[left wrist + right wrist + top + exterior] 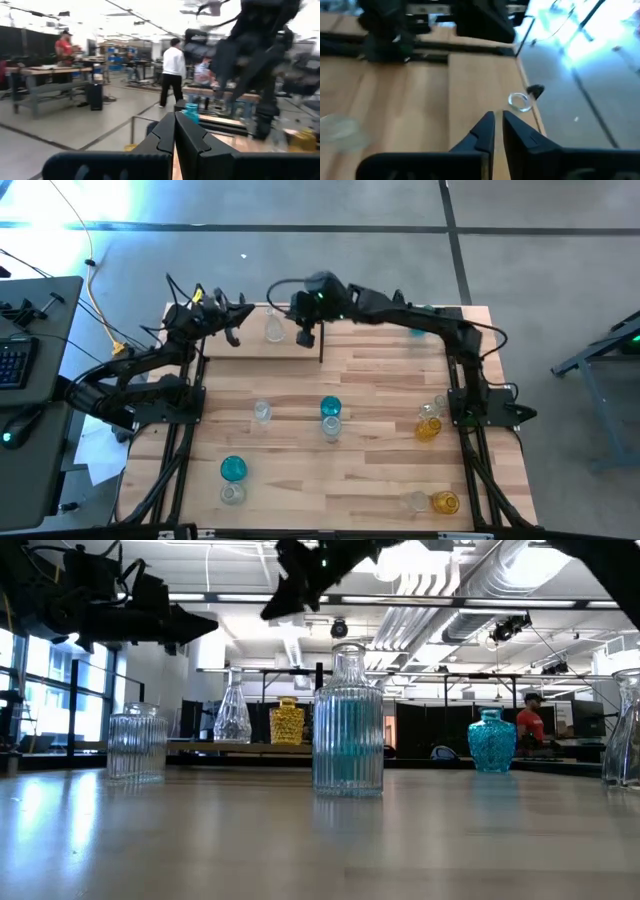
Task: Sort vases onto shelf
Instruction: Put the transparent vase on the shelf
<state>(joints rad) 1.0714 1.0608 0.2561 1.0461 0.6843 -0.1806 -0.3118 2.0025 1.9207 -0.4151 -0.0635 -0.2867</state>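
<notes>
The shelf (pixel 250 346) stands at the table's far side, left of centre. One clear vase (pixel 273 329) stands upright on its plank and shows from above in the right wrist view (pixel 520 101). My right gripper (pixel 305 336) hangs shut just right of that vase and above it, touching nothing. My left gripper (pixel 233 332) is shut and raised at the shelf's left end, with nothing in it. More vases stand on the tabletop: teal ones (pixel 330 407), clear ones (pixel 262 412), and amber ones (pixel 428 429).
Vases stand in groups at the table's centre (pixel 331 428), near left (pixel 232 469), right (pixel 432 410) and near right (pixel 445 502). A black upright post (pixel 320 345) marks the shelf's right end. People move about in the room beyond the table.
</notes>
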